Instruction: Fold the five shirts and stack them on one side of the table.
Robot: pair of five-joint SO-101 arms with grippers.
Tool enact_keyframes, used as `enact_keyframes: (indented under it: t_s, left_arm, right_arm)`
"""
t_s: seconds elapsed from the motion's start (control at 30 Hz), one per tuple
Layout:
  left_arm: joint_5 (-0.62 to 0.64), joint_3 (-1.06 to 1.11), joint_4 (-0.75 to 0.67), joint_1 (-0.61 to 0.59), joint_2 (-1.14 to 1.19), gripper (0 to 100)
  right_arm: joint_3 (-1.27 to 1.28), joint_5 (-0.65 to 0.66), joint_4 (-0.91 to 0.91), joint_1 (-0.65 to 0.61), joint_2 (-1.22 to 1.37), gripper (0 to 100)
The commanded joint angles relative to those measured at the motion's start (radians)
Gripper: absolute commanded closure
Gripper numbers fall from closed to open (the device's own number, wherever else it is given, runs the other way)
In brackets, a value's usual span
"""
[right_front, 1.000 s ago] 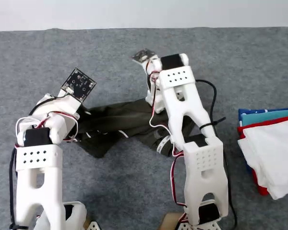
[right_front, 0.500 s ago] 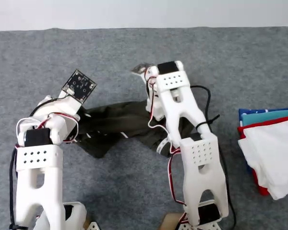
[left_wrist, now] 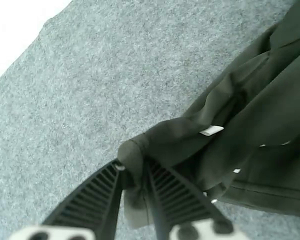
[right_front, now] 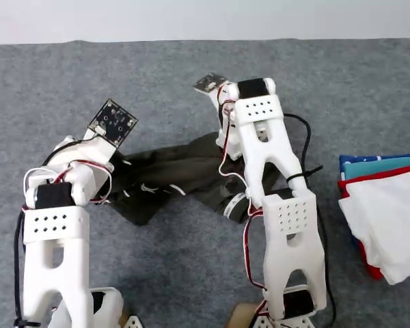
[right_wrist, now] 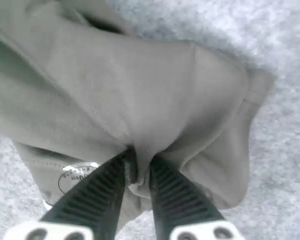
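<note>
The dark shirt [right_front: 171,171] lies crumpled in the middle of the desk [right_front: 184,273], stretched between the two arms and well apart from every edge.

The left gripper [left_wrist: 133,167] is closed on a bunched fold at the shirt's end nearer the desk's left edge. Its ribbed fingers [left_wrist: 102,187] stand nearly together, with only the pinched cloth between them. From that fold the shirt [left_wrist: 260,115] runs off in loose creases, and a small white tag [left_wrist: 211,131] shows on one of them.

The right gripper [right_wrist: 139,157] is clamped the same way on a fold at the shirt's other end, its fingers [right_wrist: 105,182] pressed onto a ridge of cloth. The shirt [right_wrist: 140,85] spreads wide beyond the fingertips, with a hemmed corner turned over on the grey desk cover. A round label [right_wrist: 77,176] shows just beside one finger.

In the high view the left arm [right_front: 55,225] leans over the shirt's left end, and the right arm [right_front: 273,178] reaches across its right part, covering some of it.

A stack [right_front: 389,219] of folded shirts sits at the desk's right edge, white on top with red, teal and blue edges under it, apart from the dark shirt.
</note>
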Motion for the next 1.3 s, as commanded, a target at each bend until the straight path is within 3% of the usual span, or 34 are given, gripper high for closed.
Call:
enact_keyframes:
  t_s: [0.0,0.33,0.7,1.03,1.27]
  left_arm:
    - [0.014,-0.113,0.009,-0.002,-0.012,100]
    - [0.224,-0.567,0.137,0.005,-0.012,100]
    - [0.236,-0.941,0.279,0.005,-0.012,100]
    - [0.292,-1.122,0.287,0.081,-0.012,100]
    - [0.285,-1.155,0.311,0.074,-0.012,100]
  right_arm:
    - [-0.054,0.028,0.036,0.016,-0.177,98.8]
    - [-0.049,0.032,0.036,0.016,-0.573,98.8]
    - [-0.048,-0.014,0.033,0.125,-0.819,98.8]
    - [-0.054,0.020,-0.050,0.174,-0.946,98.7]
    - [-0.054,0.095,-0.094,0.174,-1.063,98.7]
